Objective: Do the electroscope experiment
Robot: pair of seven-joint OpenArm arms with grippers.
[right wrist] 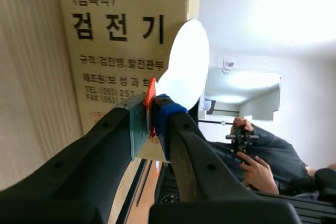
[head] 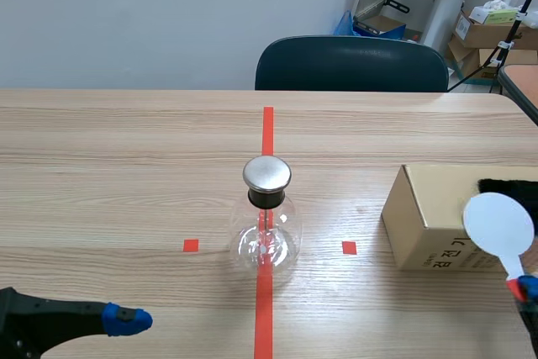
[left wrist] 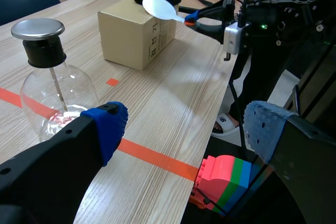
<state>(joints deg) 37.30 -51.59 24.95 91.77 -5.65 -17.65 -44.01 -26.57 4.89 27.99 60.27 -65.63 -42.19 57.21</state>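
From the scene view, the electroscope flask (head: 267, 226) stands upright at the table's middle, on the orange tape line, with its metal cap (head: 267, 174) on. My left arm lies low at the near left, one blue pad (head: 126, 319) showing, well apart from the flask. At the near right my right claw (head: 525, 287) holds a white paddle (head: 498, 222) up in front of the cardboard box (head: 429, 216), which carries a black cloth (head: 508, 187) on top.

From my left wrist, my left claw (left wrist: 186, 129) is spread wide and holds nothing. The flask is just beside one finger, the box and the raised paddle farther off.

From my right wrist, the fingers are pinched tight on the paddle's orange handle, and the white disc stands clear of them, close against the box's printed side.

As I judge it, the paddle is picked up – that much is done. I cannot tell whether it has been rubbed on the cloth. What is left is carrying the disc left to the cap and watching the strips inside the glass – too small here to read.
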